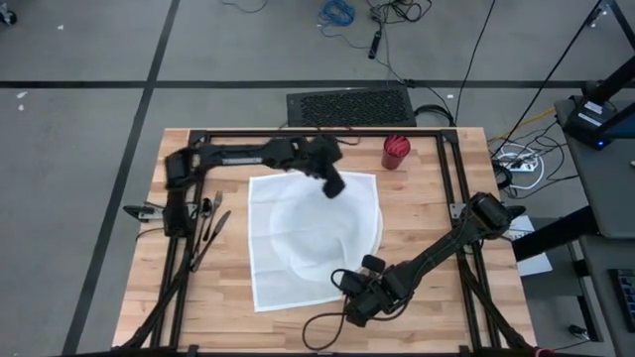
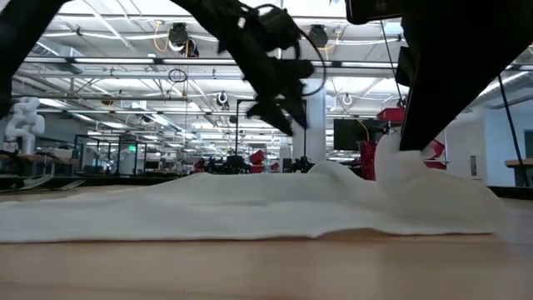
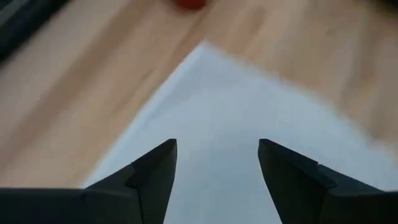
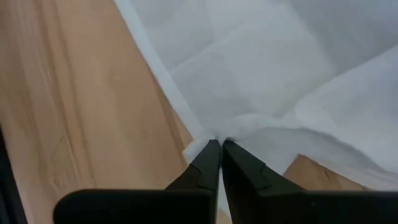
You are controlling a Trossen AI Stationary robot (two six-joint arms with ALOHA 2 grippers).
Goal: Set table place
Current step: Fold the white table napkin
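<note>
Cup (image 1: 395,152), contents unclear; right pincer (image 4: 219,144) pinches cloth (image 1: 313,238).

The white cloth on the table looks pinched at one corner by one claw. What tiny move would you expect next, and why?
Probably a short pull outward by the right gripper, which is shut on the near right corner of the white cloth. The cloth still bunches there, and it humps over a plate in the low view. The left gripper hovers open over the far corner, not holding it.

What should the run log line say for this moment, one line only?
left tool open above white cloth far corner | right tool shut on cloth near edge | cutlery, red cup on table
</note>
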